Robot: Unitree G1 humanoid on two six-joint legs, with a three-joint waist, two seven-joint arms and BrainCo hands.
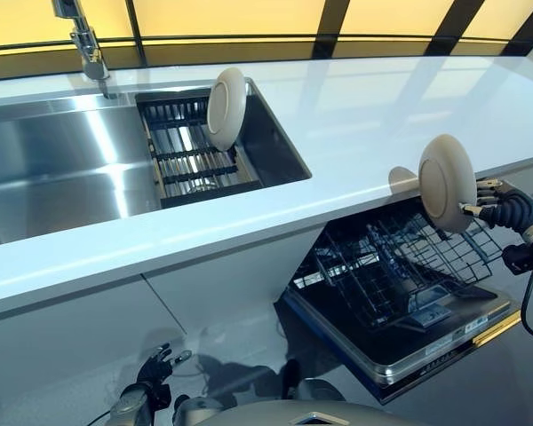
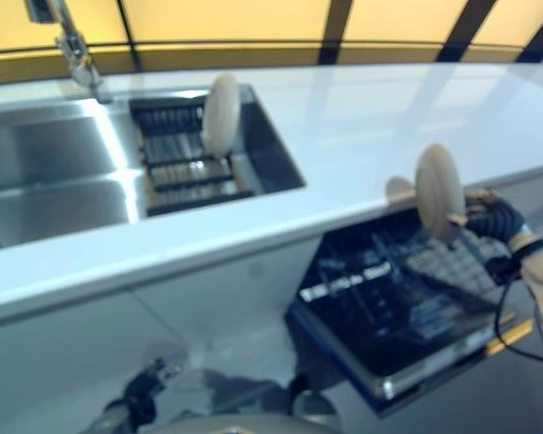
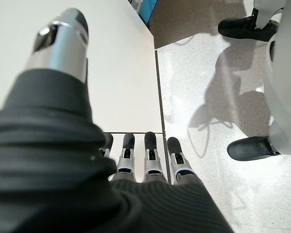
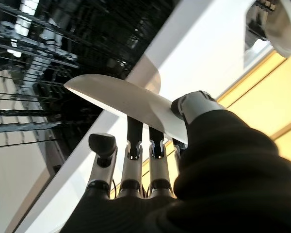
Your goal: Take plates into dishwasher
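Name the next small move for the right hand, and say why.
Probably lower the plate on edge into the dishwasher rack. The right hand pinches it upright just above the open rack, off the counter edge; another plate waits in the sink rack.

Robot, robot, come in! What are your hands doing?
Right hand pinching plate above open dishwasher rack. Left hand open, low. Second plate waits in sink rack.
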